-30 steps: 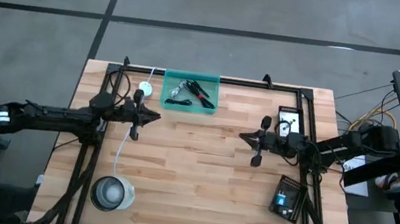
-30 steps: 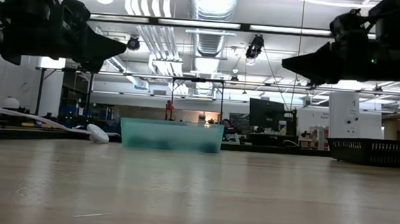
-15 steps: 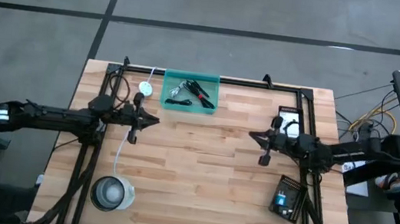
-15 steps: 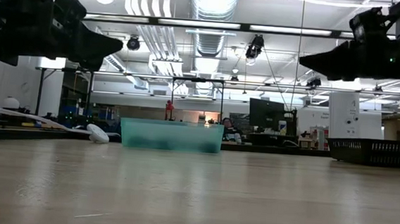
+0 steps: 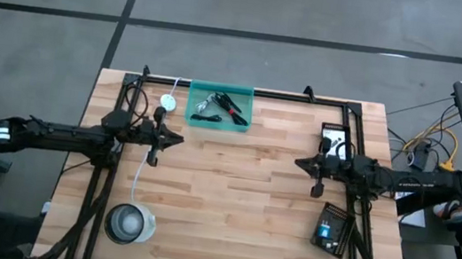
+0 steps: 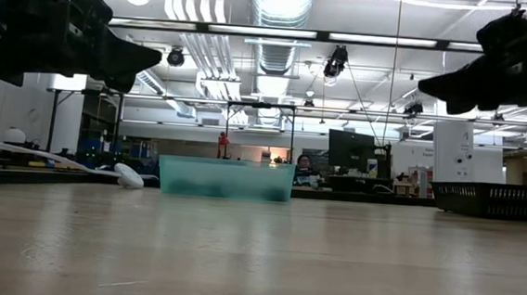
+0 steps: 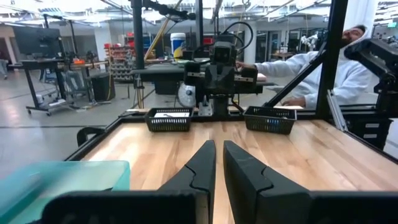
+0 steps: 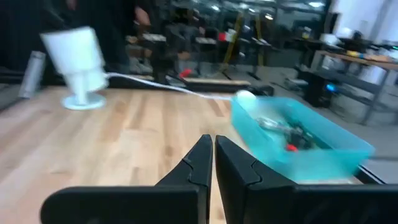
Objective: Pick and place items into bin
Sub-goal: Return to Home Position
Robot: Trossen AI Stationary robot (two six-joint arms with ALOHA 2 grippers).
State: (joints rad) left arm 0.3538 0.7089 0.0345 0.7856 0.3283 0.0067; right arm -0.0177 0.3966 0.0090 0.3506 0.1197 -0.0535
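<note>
Above the table, left gripper and right gripper hover pressed together — items in bin.

Wooden table bears a teal bin, white corded disc, white container, two black baskets.

No writing, number or brand can be read in any view. The small white printed card lying in the black perforated rectangular tray at the desk's right edge carries dark marks, but they are too small to make out.
</note>
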